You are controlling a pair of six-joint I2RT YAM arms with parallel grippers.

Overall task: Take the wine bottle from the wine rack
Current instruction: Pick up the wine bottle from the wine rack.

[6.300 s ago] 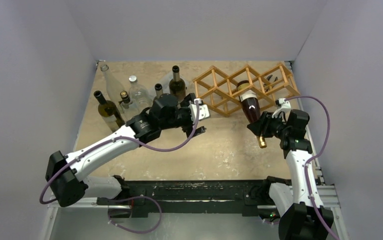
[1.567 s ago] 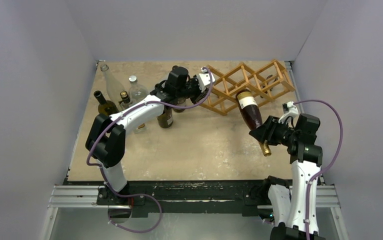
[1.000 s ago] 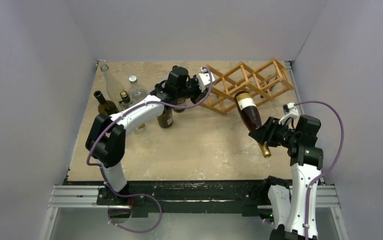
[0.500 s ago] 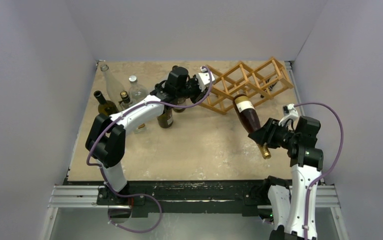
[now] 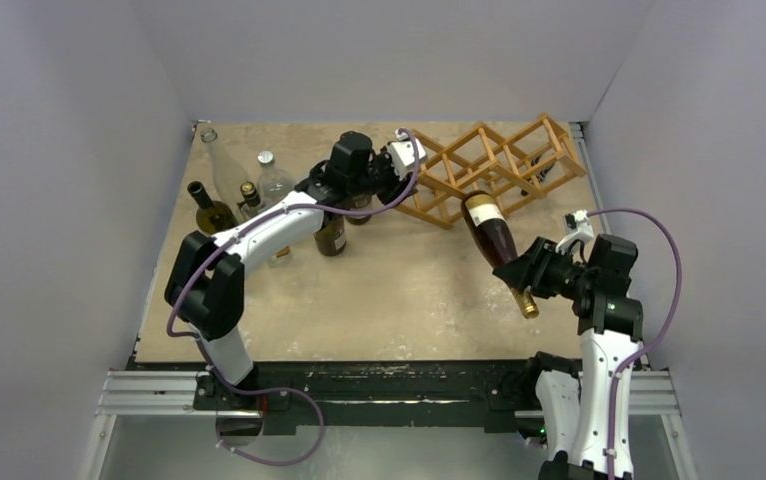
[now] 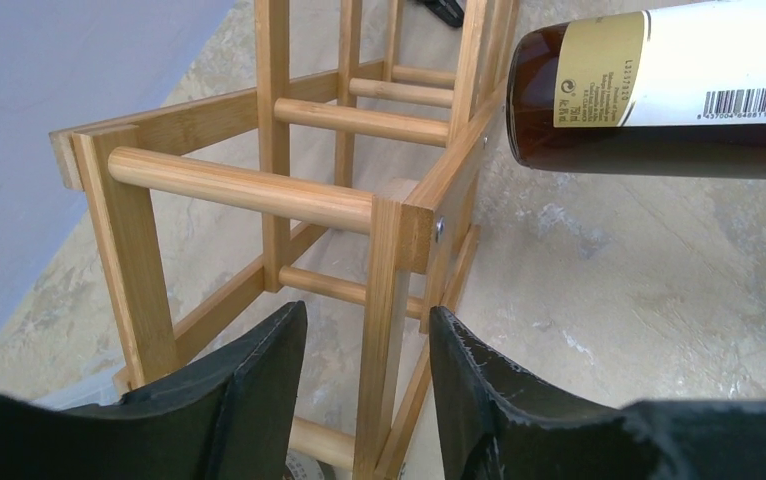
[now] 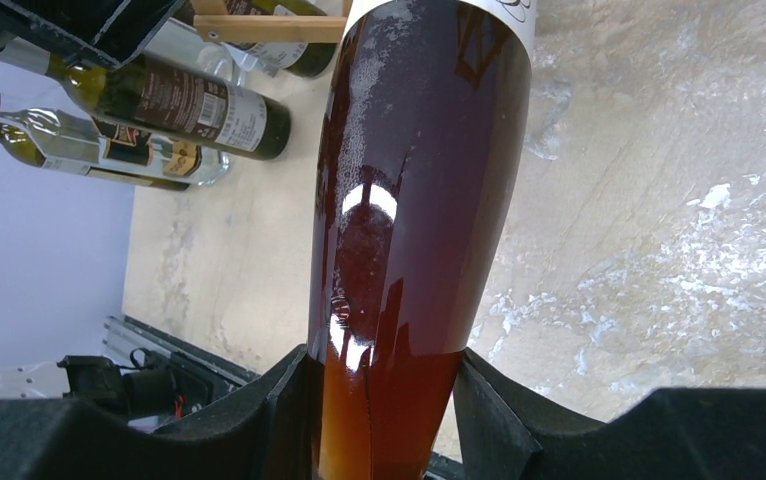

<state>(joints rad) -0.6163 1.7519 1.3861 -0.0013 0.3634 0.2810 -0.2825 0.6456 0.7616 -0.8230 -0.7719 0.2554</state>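
The wine bottle (image 5: 486,232), dark amber with a white label, hangs tilted over the table, its base just in front of the wine rack (image 5: 504,160). My right gripper (image 5: 519,276) is shut on the bottle's lower shoulder and neck; in the right wrist view the fingers (image 7: 284,405) press both sides of the glass (image 7: 419,180). My left gripper (image 5: 399,160) is at the rack's left end. In the left wrist view its jaws stand apart on either side of an upright wooden post (image 6: 387,300) without touching it. The bottle's base (image 6: 659,90) shows beside the rack (image 6: 239,185).
Several bottles (image 5: 259,190) stand at the back left of the table, one dark bottle (image 5: 330,235) under my left arm; they also show in the right wrist view (image 7: 179,100). Walls enclose the table on three sides. The rail (image 5: 379,385) runs along the near edge.
My right gripper has drawn the bottle back toward the near edge, so its base has slid out of the rack cell. My left gripper has shifted a good way at the rack's left end.
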